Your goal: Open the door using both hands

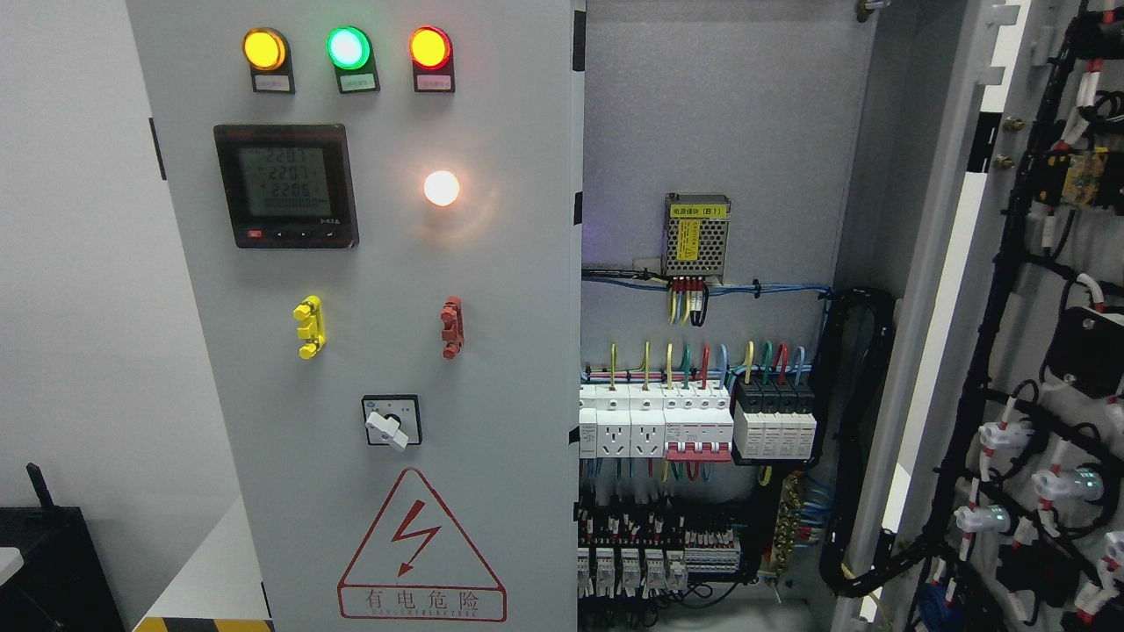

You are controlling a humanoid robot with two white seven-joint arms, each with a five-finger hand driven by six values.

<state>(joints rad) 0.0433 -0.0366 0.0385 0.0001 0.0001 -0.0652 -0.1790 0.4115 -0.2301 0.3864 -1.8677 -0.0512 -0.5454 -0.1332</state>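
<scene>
Grey sheet steel forms the left door (351, 351) of the electrical cabinet, which you see closed and facing the camera. Take the digital meter (286, 186) on this door as your landmark. Above it sit amber (263, 49), green (349, 47) and red (430, 47) indicator lamps. Right of it glows a white lamp (441, 188). Below it are a yellow handle (309, 326), a red handle (451, 326), a rotary switch (392, 423) and a hazard triangle (421, 549). Far right of the meter, the right door (1036, 351) stands swung open, showing wiring on its inner face and breakers (694, 426) inside the cabinet. Neither robot hand appears, so you cannot tell the state of the fingers.
</scene>
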